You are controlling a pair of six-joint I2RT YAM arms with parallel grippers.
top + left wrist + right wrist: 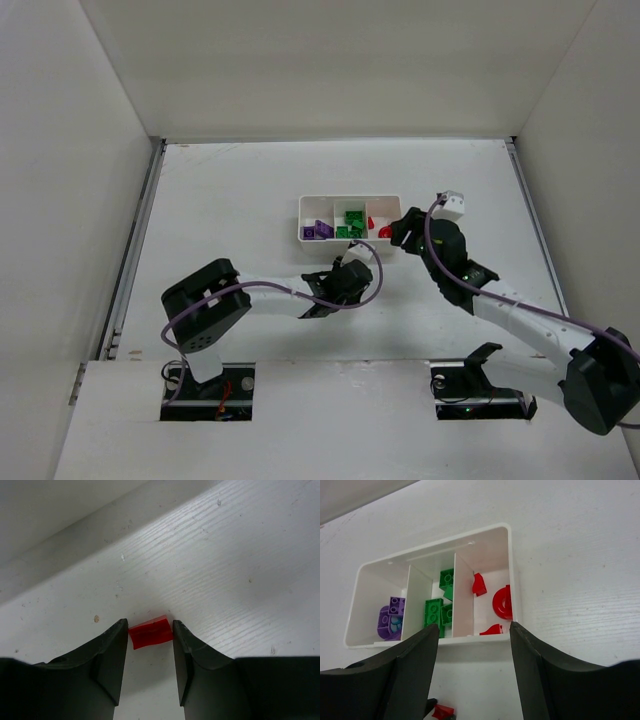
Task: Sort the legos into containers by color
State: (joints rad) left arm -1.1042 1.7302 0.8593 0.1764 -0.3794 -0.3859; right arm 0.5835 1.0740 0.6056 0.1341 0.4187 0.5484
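From above, the tray [320, 198] is lying on the table [230, 200] ahead of both arms. Purple bricks [315, 231] are sitting in its left compartment, green bricks [350, 222] in the middle one and red pieces [381, 229] in the right one. The left gripper [348, 265] is reaching down to the table just near of the tray; from this height I cannot tell how its jaws are standing. The right gripper [400, 228] is hanging just beside the tray's right end.

At the left wrist, the left gripper [150, 627] is pinching a red brick [150, 631]. Both fingers [107, 655] are pressing against its sides, down at the table [225, 555]; whether the brick is touching the surface is unclear.

At the right wrist, the right gripper [472, 630] is standing with its jaws spread wide and nothing between them, looking over the tray [509, 570]. The purple bricks [390, 620], green bricks [436, 609] and red pieces [501, 602] are each lying in their own compartment. Below the tray's front wall, the red brick [442, 711] is showing at the bottom edge.
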